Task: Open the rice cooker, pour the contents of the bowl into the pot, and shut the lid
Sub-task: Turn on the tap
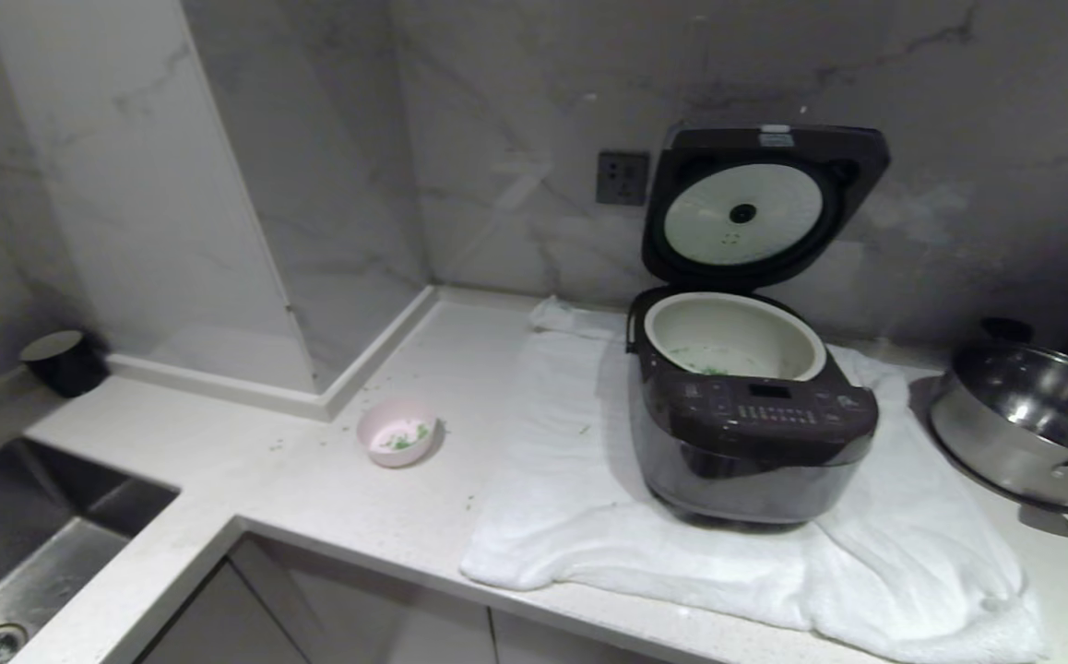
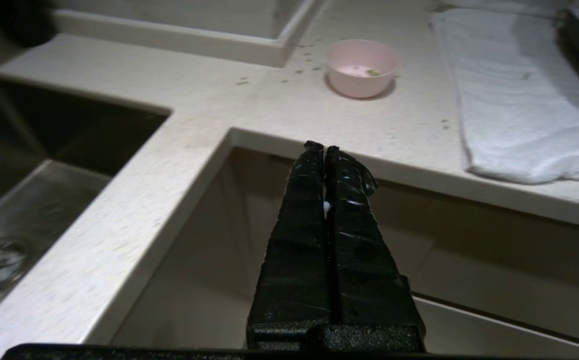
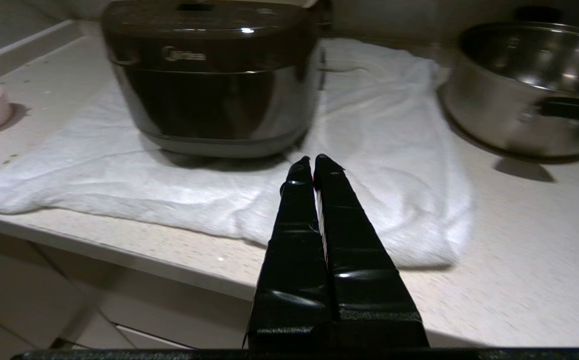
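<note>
On counter, rice cooker (image 1: 753, 420) lid (image 1: 760, 207) up; green bits in pot (image 1: 733, 337); bowl (image 1: 397, 432) seemingly near-empty; closing left. Both grippers' jaws pressed together, empty.

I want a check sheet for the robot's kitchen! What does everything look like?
Surface: pale counter, white towel under the cooker; green crumbs scattered near the bowl.
Job's things: rice cooker with lid up; pot holds some green bits; pink bowl upright left of the towel, a few bits left inside.
Clutter: steel pan right of the cooker; dark cup far left.
Tools: left tool and right tool both shut, empty, above counter height.
Cables: nothing seen.
Surroundings: sink, marble wall, wall socket.
</note>
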### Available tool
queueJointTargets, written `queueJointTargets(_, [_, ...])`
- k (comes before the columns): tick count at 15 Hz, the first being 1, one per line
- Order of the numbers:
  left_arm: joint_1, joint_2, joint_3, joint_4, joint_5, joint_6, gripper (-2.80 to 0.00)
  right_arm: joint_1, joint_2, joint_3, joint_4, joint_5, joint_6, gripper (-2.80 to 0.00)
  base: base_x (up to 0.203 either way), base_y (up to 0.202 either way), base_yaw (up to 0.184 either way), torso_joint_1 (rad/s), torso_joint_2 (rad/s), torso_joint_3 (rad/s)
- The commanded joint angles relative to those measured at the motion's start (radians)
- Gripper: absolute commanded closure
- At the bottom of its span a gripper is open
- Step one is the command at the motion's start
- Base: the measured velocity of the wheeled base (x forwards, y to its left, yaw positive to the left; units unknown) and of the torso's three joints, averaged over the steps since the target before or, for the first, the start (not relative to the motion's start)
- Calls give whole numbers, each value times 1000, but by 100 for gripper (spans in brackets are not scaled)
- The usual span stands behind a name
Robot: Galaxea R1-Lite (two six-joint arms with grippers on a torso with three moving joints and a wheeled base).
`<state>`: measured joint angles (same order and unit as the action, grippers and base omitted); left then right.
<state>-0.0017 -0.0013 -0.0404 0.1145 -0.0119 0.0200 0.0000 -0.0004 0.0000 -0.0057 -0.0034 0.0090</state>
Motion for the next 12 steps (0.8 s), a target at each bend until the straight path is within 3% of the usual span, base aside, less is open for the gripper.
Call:
queueJointTargets(1, [0,-2,1,1,0,0,0,0,0,2,0,0,0,0,1,-7,171,5,7,2])
queueJointTargets(9, [0,-2,1,1,0,0,0,0,0,2,-2,0,0,0,0,-8,174,3,1,4])
queueJointTargets(12, [0,-2,1,1,0,-3,0,0,0,2,-1,0,0,0,-2,-3,105,5,-1,4])
